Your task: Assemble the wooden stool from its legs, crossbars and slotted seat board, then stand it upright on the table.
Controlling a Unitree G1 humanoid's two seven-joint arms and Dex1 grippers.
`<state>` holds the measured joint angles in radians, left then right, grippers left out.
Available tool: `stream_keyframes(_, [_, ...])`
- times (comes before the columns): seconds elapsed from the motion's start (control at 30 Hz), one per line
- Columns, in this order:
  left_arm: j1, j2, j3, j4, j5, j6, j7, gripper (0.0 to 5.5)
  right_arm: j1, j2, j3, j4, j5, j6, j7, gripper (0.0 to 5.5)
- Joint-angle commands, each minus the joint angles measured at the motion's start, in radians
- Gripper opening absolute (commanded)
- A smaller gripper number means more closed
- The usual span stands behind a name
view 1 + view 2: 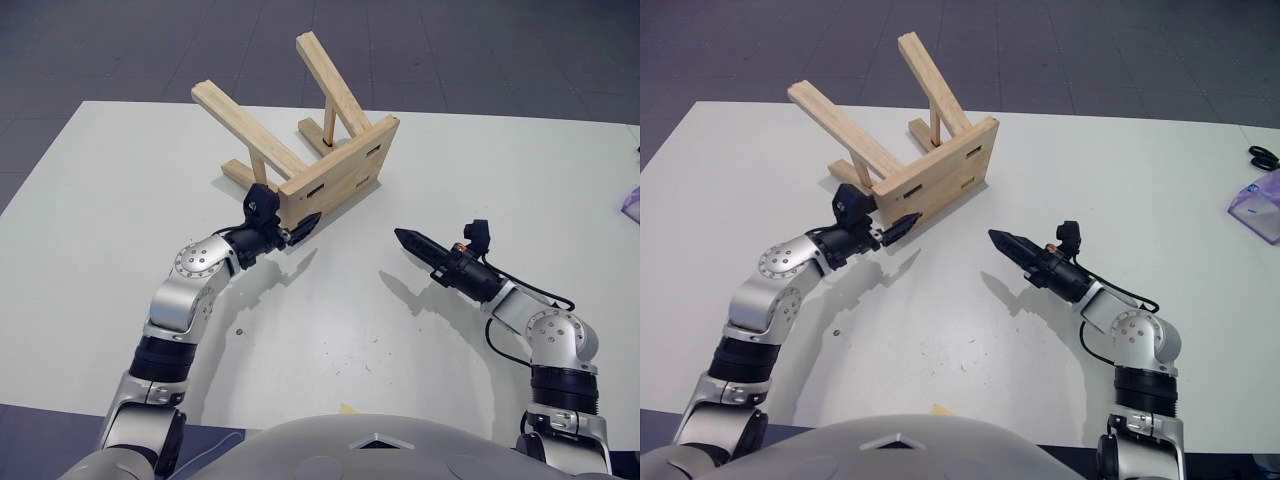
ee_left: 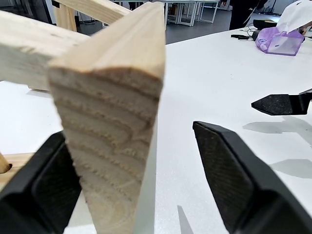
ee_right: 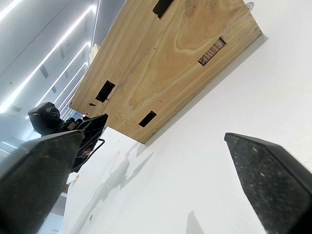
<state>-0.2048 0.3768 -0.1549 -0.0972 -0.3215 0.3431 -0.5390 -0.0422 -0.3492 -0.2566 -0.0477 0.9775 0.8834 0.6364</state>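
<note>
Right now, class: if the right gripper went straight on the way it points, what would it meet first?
Most likely the slotted seat board, standing on edge ahead of the right gripper, with bare table between them; depth is uncertain.

This looks like a robotics lab or open-plan workroom. A broad white table [image 1: 120, 200] stands on a dark grey tiled floor [image 1: 150, 40]. Long strip lights [image 3: 48, 64] run across a high ceiling. More metal-legged desks [image 2: 190, 9] stand in rows behind, and a purple plastic box [image 2: 278, 41] lies at the table's right edge.
</note>
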Motion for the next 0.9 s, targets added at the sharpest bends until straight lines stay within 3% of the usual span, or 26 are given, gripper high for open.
stream_keyframes(0.03, [-0.013,0.011,-0.022,0.050,0.076,-0.048,-0.014,2.97,-0.020,-0.003,-0.004,0.014,-0.016,-0.011,0.004,5.40])
stream_keyframes(0.37, [-0.002,0.012,-0.045,0.109,0.169,-0.180,-0.059,1.36,-0.025,-0.002,0.006,0.017,-0.018,-0.012,0.015,5.40])
stream_keyframes(0.53, [-0.003,0.018,-0.051,0.108,0.206,-0.228,-0.065,1.35,-0.025,-0.005,0.017,0.017,-0.032,-0.018,0.021,5.40])
stream_keyframes(0.67, [-0.003,-0.012,0.015,-0.013,0.019,-0.098,-0.121,1.35,-0.056,-0.043,0.013,0.058,-0.070,-0.050,0.052,5.40])
stream_keyframes(0.9, [0.029,0.162,0.095,-0.039,-0.191,0.034,-0.449,1.35,-0.140,-0.286,0.053,0.214,-0.198,-0.138,0.370,5.40])
